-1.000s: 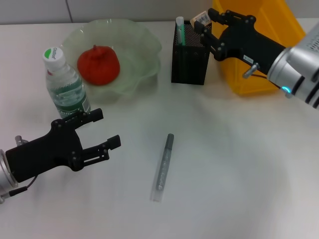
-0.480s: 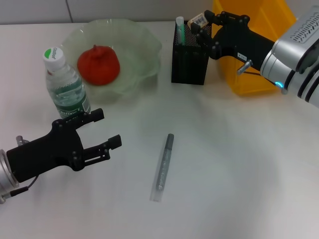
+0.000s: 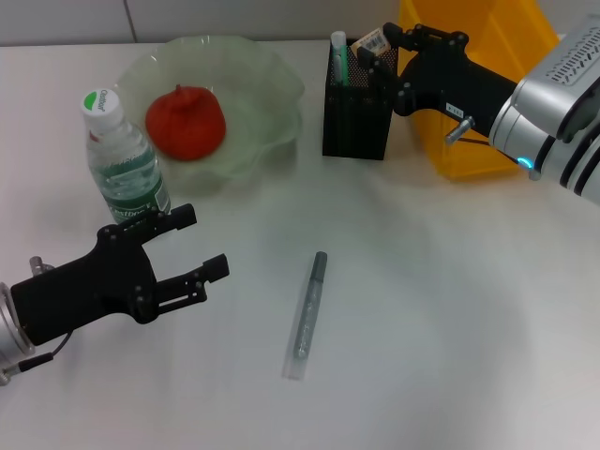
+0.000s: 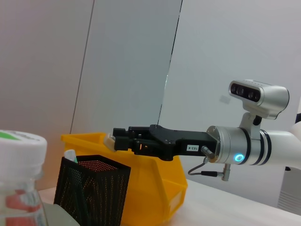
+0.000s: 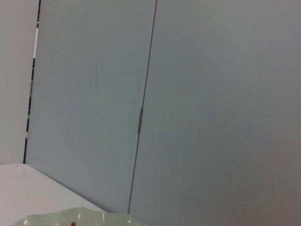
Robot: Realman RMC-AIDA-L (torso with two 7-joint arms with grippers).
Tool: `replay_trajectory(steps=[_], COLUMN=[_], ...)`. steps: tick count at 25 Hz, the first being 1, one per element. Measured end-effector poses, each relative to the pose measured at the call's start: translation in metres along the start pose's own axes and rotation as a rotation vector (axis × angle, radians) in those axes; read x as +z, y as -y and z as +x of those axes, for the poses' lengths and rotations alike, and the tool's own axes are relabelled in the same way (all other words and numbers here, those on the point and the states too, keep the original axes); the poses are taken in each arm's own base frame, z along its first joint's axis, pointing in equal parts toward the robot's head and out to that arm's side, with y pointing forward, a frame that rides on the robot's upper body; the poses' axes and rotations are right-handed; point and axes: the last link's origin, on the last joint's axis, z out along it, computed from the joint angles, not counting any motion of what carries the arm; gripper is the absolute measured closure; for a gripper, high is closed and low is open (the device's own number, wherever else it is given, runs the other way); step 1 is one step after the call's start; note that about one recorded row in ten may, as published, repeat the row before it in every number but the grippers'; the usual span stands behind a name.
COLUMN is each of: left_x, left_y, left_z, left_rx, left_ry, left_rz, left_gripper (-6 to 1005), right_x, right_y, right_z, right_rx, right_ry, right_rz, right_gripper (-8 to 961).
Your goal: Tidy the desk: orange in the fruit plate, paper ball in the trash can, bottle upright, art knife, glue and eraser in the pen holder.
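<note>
right hand (image 3: 373, 49) pinching the eraser (image 3: 375, 39) just above the pen holder (image 3: 357, 111) mouth. centre it over the opening, lower slightly, then release. left hand (image 3: 192, 247) spread, idle, well away from the holder.

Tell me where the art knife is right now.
In the head view the art knife lies flat on the bare white desk near the middle, in front of the pen holder and to the right of the left gripper.
</note>
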Motion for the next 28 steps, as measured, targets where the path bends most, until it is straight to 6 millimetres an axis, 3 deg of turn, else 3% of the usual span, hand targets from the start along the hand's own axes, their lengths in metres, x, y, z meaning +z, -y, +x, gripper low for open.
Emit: replay_trajectory(steps=[9, 12, 21, 28], left_x=[-0.001, -0.002, -0.002, -0.004], left_y=[0.000, -0.001, -0.001, -0.001], left_z=[0.000, 0.000, 0.000, 0.000], left_rx=[-0.001, -0.002, -0.002, -0.006], left_ry=[-0.002, -0.003, -0.004, 0.011], left_rz=[-0.001, 0.000, -0.003, -0.011], left_gripper=[155, 155, 155, 155], right_x=[0.001, 0.001, 0.000, -0.031], right_y=[0.000, 0.001, 0.001, -0.004], right_z=[0.000, 0.000, -0.003, -0.018], right_rx=[0.000, -0.001, 0.025, 0.131], right_ry=[-0.006, -0.006, 0.016, 0.148], right_rz=[0.002, 0.002, -0.001, -0.167], right_gripper=[456, 266, 265, 266])
